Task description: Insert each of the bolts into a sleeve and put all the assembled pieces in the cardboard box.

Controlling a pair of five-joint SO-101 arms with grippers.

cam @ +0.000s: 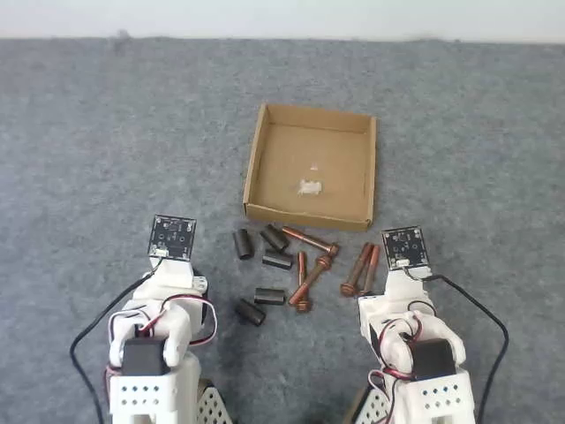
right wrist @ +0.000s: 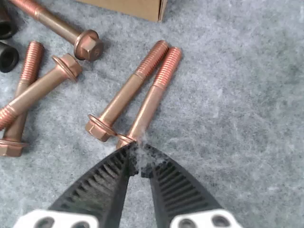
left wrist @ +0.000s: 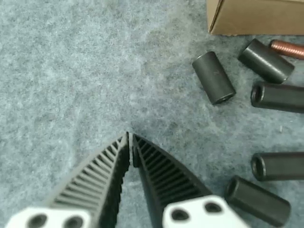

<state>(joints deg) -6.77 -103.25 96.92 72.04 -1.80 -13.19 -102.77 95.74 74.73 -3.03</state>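
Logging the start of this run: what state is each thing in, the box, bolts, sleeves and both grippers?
cardboard box: open-topped, no bolts or sleeves inside.
bolts: five, loose on the carpet, none in a sleeve.
sleeves: five, lying on their sides, empty.
left gripper: shut, holding nothing.
right gripper: shut, holding nothing, tips by one bolt's head.

High view: fixed overhead, far off, looking down. Left wrist view: close behind left gripper (left wrist: 130,137), facing down past its tips, sleeves (left wrist: 213,77) ahead. Right wrist view: same behind right gripper (right wrist: 137,147), bolts (right wrist: 128,88) just ahead. Shared with high view: sleeves, bolts, box (left wrist: 256,16) corner.
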